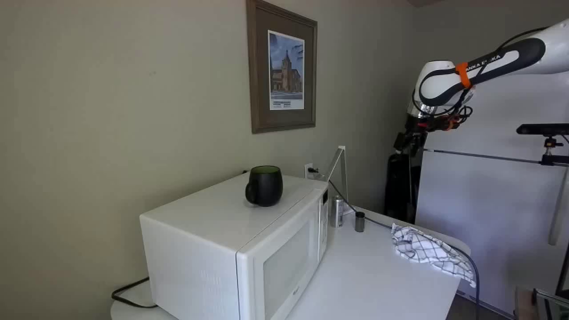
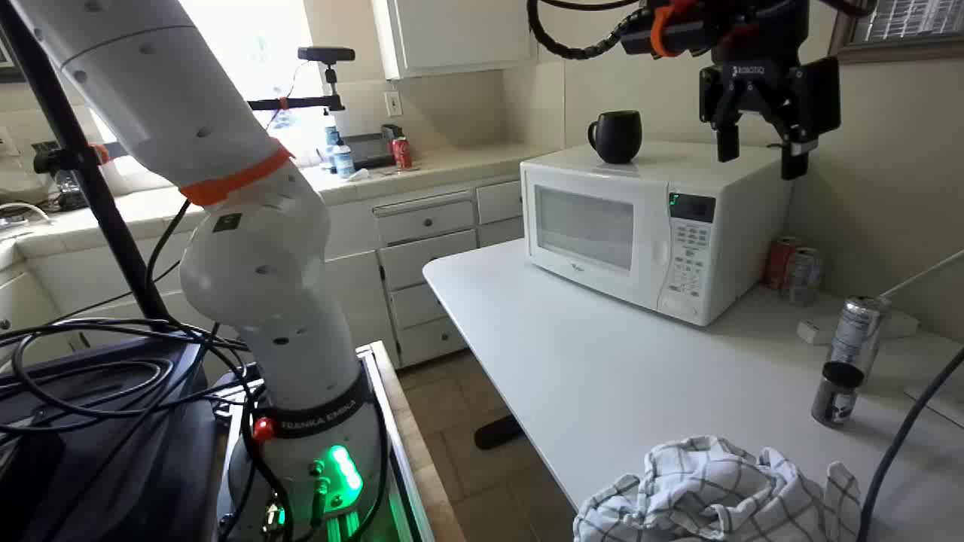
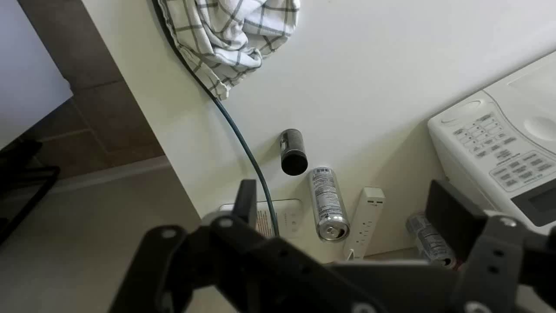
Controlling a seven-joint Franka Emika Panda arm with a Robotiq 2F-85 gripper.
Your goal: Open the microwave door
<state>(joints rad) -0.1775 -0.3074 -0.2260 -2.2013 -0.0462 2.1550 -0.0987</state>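
The white microwave stands on the white table. Its door, with a darker window, is flush with the control panel and looks shut in both exterior views; it also shows in an exterior view. In the wrist view only part of the door shows at the right edge. My gripper is open, with nothing between its fingers. In an exterior view the gripper points down and appears higher than the microwave's right end. In an exterior view the gripper hangs well apart from the microwave, beyond its control-panel end.
A black mug stands on the microwave. A silver can, a small dark cylinder, a power strip and a cable are below the gripper. A checkered towel lies on the table. More cans stand beside the microwave.
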